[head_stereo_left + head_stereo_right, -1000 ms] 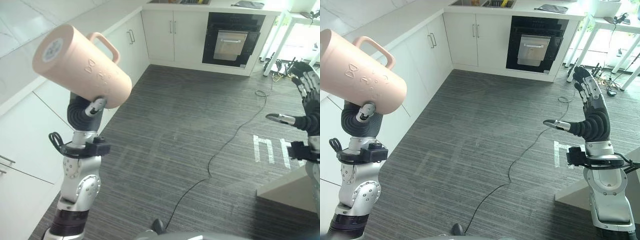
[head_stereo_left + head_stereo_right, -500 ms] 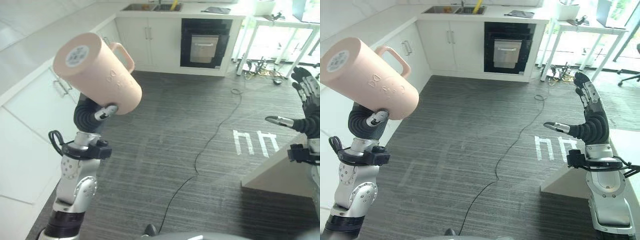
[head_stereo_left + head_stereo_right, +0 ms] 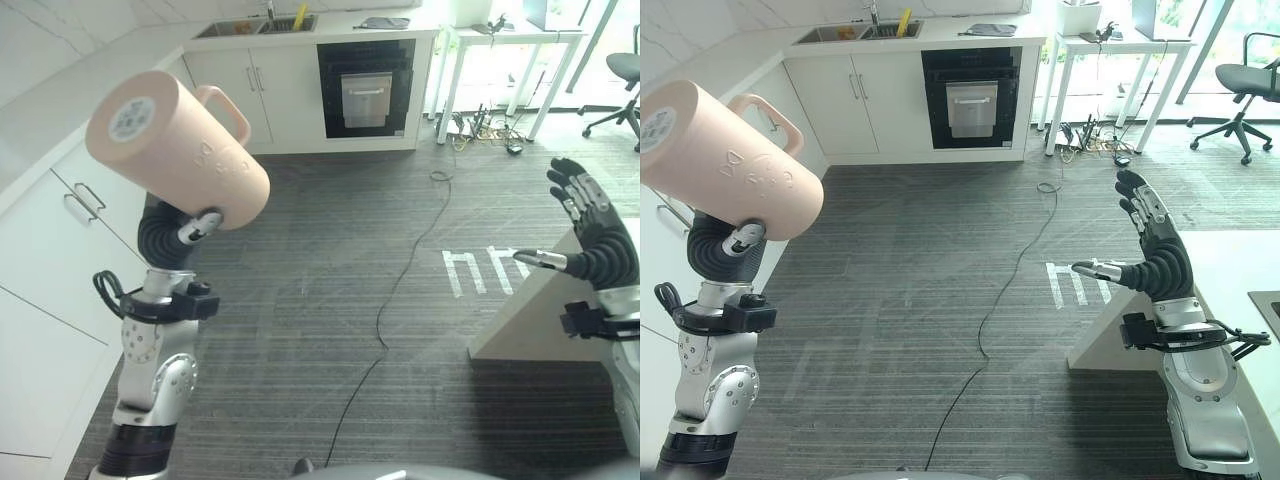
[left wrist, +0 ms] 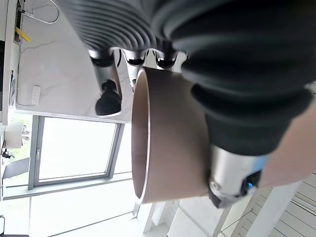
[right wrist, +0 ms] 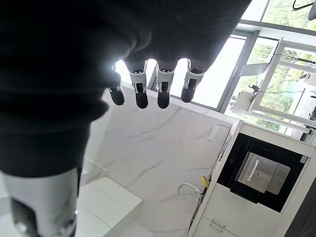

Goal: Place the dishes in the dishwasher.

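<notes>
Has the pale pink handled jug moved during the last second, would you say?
Cannot tell: the whole view swung, the black built-in oven sliding leftward, while the pale pink handled jug kept its place and tilt in the left hand.

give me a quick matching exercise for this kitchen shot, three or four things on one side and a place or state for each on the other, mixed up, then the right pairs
Things:
1. pink mug
2. right hand
3. oven
4. office chair

Places or states:
A. built into the far cabinets
B. open, holding nothing
C. far right, by the windows
D. tilted, held in the left hand

Pairs: 1-D, 2-B, 3-A, 4-C
</notes>
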Tool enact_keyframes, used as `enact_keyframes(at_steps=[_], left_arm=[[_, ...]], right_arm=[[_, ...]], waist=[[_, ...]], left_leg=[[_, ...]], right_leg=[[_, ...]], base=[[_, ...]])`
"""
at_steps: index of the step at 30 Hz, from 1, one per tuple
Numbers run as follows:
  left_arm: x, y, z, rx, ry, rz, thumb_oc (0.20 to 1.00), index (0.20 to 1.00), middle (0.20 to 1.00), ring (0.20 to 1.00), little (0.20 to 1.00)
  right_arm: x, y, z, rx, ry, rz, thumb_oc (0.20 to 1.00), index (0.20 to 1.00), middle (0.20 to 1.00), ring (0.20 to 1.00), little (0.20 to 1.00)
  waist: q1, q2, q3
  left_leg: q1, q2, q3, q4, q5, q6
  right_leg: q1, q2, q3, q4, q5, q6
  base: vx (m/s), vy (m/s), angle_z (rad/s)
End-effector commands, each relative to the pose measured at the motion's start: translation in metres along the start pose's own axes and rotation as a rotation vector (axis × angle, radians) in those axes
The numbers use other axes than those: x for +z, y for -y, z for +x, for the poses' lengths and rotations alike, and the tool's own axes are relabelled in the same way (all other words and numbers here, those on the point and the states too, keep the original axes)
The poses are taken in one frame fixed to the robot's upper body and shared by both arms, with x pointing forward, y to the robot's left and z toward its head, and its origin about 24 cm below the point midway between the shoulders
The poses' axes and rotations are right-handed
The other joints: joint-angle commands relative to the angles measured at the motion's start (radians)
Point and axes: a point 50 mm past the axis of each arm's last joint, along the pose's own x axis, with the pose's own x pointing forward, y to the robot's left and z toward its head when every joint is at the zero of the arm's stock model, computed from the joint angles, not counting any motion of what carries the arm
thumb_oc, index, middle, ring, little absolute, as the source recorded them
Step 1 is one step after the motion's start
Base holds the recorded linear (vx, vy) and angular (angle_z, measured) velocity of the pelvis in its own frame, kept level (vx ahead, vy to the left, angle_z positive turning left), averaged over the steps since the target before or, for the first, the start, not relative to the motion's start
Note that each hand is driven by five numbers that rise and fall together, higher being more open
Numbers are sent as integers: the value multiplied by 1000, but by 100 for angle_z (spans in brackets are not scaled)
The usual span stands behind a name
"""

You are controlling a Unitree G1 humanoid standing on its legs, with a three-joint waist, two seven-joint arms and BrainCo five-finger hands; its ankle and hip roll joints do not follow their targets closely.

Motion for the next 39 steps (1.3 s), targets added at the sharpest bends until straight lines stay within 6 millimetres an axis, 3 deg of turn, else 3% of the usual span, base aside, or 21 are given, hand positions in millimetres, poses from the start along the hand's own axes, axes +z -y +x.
enact_keyframes(at_steps=[1, 4, 8, 10, 12, 13, 15, 17, 19, 21, 22, 25, 26, 27, 29, 31, 32, 33, 35, 36, 39], left_arm=[[16, -10, 5, -5, 87, 79, 200, 200, 200, 200, 200], [17, -13, 0, 5, 79, 100, 200, 200, 200, 200, 200], [18, -15, -3, 34, 85, 106, 200, 200, 200, 200, 200], [14, -16, -7, 57, 69, 100, 200, 200, 200, 200, 200], [11, -19, -15, 89, 37, 119, 200, 200, 200, 200, 200], [11, -19, -17, 97, 31, 127, 200, 200, 200, 200, 200], [11, -22, -21, 103, 15, 143, 200, 200, 200, 200, 200], [13, -26, -25, 107, 17, 144, 200, 200, 200, 200, 200], [15, -26, -24, 106, 22, 138, 200, 200, 200, 200, 200], [12, -25, -21, 92, 9, 100, 200, 200, 200, 200, 200], [8, -21, -17, 57, -7, 105, 200, 200, 200, 200, 200], [3, -14, -10, -9, -35, 99, 200, 200, 200, 200, 200], [2, -13, -7, -21, -46, 95, 200, 200, 200, 200, 200], [1, -13, -6, -24, -52, 97, 200, 200, 200, 200, 200], [-1, -10, -6, -23, -58, 95, 200, 200, 200, 200, 200], [0, -9, -6, -27, -57, 95, 200, 200, 200, 200, 200], [1, -8, -4, -30, -54, 93, 200, 200, 200, 200, 200], [1, -4, -2, -44, -48, 93, 200, 200, 200, 200, 200], [-1, 0, -2, -52, -55, 85, 200, 200, 200, 200, 200], [-2, 4, -2, -59, -52, 83, 200, 200, 200, 200, 200], [0, 6, -1, -69, -36, 100, 200, 200, 200, 200, 200]], right_arm=[[17, 11, 6, -68, 121, 15, 1000, 1000, 1000, 1000, 1000], [19, 14, 6, -52, 123, 26, 1000, 1000, 1000, 1000, 1000], [25, 17, 8, -8, 143, 12, 1000, 1000, 1000, 1000, 1000], [21, 14, 10, 1, 143, 10, 1000, 1000, 1000, 1000, 1000], [19, 8, 11, 31, 141, 23, 1000, 1000, 1000, 1000, 1000], [20, 7, 10, 43, 141, 23, 1000, 1000, 1000, 1000, 1000], [22, 8, 12, 70, 142, 8, 1000, 1000, 1000, 1000, 1000], [24, 15, 15, 83, 147, 8, 1000, 1000, 1000, 1000, 1000], [25, 17, 14, 80, 153, 18, 1000, 1000, 1000, 1000, 1000], [26, 17, 10, 66, 159, 37, 1000, 1000, 1000, 1000, 1000], [27, 14, 9, 62, 170, 33, 1000, 1000, 1000, 1000, 1000], [28, 15, 7, 19, 179, 31, 1000, 1000, 1000, 1000, 1000], [25, 13, 4, 2, 172, 37, 1000, 1000, 1000, 1000, 1000], [23, 11, 1, 2, 163, 40, 1000, 1000, 1000, 1000, 1000], [18, 6, -2, 14, 143, 38, 1000, 1000, 1000, 1000, 1000], [16, 6, -2, 12, 132, 33, 1000, 1000, 1000, 1000, 1000], [17, 7, 0, 6, 132, 37, 1000, 1000, 1000, 1000, 1000], [19, 9, 0, -14, 140, 64, 1000, 1000, 1000, 1000, 1000], [20, 9, -1, -28, 142, 47, 1000, 1000, 1000, 1000, 1000], [22, 6, -1, -34, 147, 49, 1000, 1000, 1000, 1000, 1000], [25, 2, -1, -42, 171, 73, 1000, 1000, 1000, 1000, 1000]], waist=[[7, -9, -34], [13, -23, -19], [17, -53, 39], [10, -40, 59], [20, -7, 51], [25, -1, 46], [45, 10, 43], [45, 18, 37], [49, 22, 32], [61, 8, 18], [60, -6, 14], [67, -11, 7], [75, -15, 5], [78, -11, 6], [76, 10, 18], [76, 6, 20], [74, 2, 25], [59, -20, 46], [43, -35, 58], [32, -38, 73], [40, -40, 101]], left_leg=[[107, 14, -7, 3, -173, -4], [81, 17, 6, 95, -175, -19], [-133, 75, -3, 553, -94, -74], [-157, 125, 31, 492, -72, -73], [-89, 155, 61, 117, 12, -66], [-72, 171, 48, 28, 67, -80], [-132, 253, -40, 3, 161, -122], [-116, 267, 4, 3, 143, -123], [-106, 254, 29, 3, 136, -117], [-96, 197, 41, 3, 66, -80], [-84, 160, 36, 3, 36, -57], [-75, 108, 6, 3, -1, -12], [-73, 79, -14, 3, -18, 9], [-64, 67, -30, 3, -34, 20], [-28, 51, -65, 3, -61, 36], [-12, 34, -58, 3, -66, 41], [2, 27, -55, 3, -71, 41], [47, 17, -54, 3, -101, 28], [76, 16, -76, 3, -144, 18], [104, 19, -91, 3, -178, 20], [153, 33, -52, 3, -211, 21]], right_leg=[[-57, 75, 54, -1, -29, -11], [-41, 82, 66, 7, -37, -30], [-39, 89, 84, 52, -66, -100], [-25, 105, 83, 53, -74, -98], [11, 109, 78, 25, -87, -74], [26, 107, 74, 7, -91, -67], [58, 104, 69, 4, -133, -61], [61, 92, 39, 37, -164, -56], [74, 86, 27, 79, -195, -44], [86, 54, 12, 157, -221, -5], [59, 22, 9, 246, -186, 31], [-19, -12, 23, 436, -84, 94], [-52, -34, 35, 582, 1, 120], [-89, -45, 45, 692, 66, 129], [-230, -65, 60, 845, 92, 103], [-275, -69, 19, 777, 34, 84], [-273, -73, -17, 698, 35, 78], [-261, -94, -90, 361, 58, 58], [-260, -97, -71, 131, 115, 67], [-294, -130, -40, 42, 190, 88], [-327, -182, -84, 14, 244, 116]], base=[[84, -162, -9], [96, -201, -3], [60, -219, -6], [245, 59, 7], [474, 318, 5], [454, 291, -29], [506, 337, -32], [475, 364, -31], [434, 347, -23], [528, 417, -20], [447, 360, -22], [376, 299, 22], [389, 278, 62], [345, 251, 52], [272, 184, 43], [247, 35, 11], [412, -206, 17], [411, -269, 46], [443, -383, 46], [457, -409, 43], [326, -372, 28]])
